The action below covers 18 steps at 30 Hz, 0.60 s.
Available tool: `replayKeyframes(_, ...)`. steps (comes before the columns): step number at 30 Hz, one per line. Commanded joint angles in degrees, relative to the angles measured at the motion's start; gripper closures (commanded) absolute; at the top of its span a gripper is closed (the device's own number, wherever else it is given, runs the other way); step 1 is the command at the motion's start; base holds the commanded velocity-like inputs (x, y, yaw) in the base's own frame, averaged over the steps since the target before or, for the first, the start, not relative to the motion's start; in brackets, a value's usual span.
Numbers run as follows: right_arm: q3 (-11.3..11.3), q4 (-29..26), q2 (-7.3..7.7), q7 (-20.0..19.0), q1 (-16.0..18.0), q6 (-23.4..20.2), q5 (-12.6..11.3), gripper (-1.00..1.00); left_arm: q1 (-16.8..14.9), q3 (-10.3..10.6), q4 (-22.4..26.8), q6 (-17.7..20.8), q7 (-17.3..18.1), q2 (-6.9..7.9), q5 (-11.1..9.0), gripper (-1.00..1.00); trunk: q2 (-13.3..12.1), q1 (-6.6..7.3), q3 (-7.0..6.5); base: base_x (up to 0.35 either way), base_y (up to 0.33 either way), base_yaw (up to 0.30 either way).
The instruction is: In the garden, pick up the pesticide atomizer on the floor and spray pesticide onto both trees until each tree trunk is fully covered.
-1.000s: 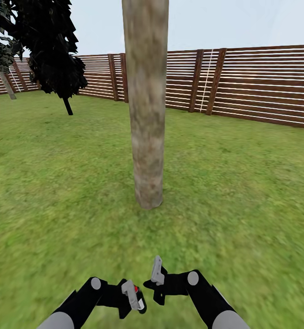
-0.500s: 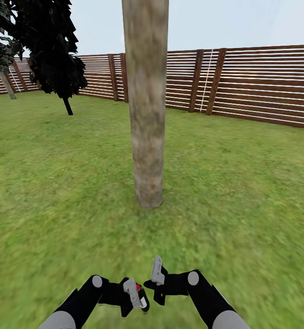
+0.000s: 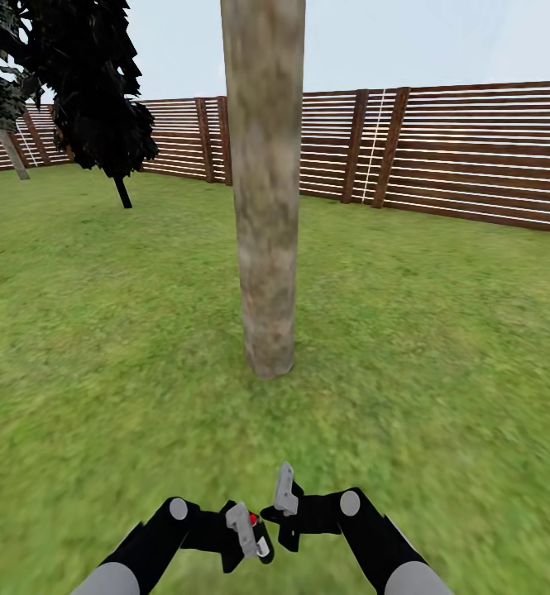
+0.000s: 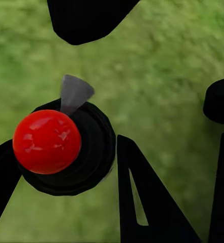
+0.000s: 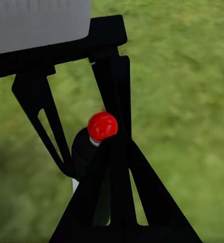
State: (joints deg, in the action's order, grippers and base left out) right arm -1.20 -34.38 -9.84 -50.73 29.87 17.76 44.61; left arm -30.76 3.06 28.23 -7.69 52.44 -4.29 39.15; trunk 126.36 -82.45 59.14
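- You have the pesticide atomizer (image 4: 58,149) in your left gripper (image 3: 246,533). Its black fingers are closed on the black bottle, one on each side, and the red top sticks up.
- So the picking up looks done. I think the spraying is still left.
- The tree trunk (image 3: 266,207) stands right in front of you on the grass (image 3: 440,330). It is grey-brown, with no wet marks that I can see.
- The bottle is low down, near your right gripper (image 3: 284,504). The trunk is well apart from it.
- I cannot tell if your right gripper is wide or narrow.
- A second tree (image 3: 2,99) stands far off by the fence (image 3: 473,157).
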Motion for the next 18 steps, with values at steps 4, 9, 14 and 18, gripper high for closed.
replayKeyframes(4, 0.06, -0.08, -0.01, -0.02, 0.01, 0.31, 0.48, 1.00, -0.01, -0.07, 0.07, -0.57, 0.03, -0.10, 0.58, 1.00, 0.02, 0.01, 0.05, 0.000, 0.000, 0.000)
replayKeyframes(9, 0.06, -0.08, -0.01, -0.01, 0.01, 0.31, 0.48, 1.00, -0.02, -0.07, 0.07, -0.59, 0.03, -0.19, 0.56, 1.00, 0.02, 0.01, 0.05, 0.000, 0.000, 0.000)
replayKeyframes(14, 0.06, -0.08, -0.01, 0.02, 0.01, 0.31, 0.48, 1.00, -0.01, -0.07, 0.07, -0.65, 0.06, -0.20, -1.09, 1.00, 0.02, 0.01, 0.05, 0.000, 0.000, 0.000)
replayKeyframes(18, 0.06, -0.08, -0.01, 0.02, 0.01, 0.34, 0.48, 1.00, 0.00, -0.04, 0.02, -0.66, 0.09, -0.19, -1.42, 1.00, 0.02, 0.01, 0.05, 0.000, 0.000, 0.000)
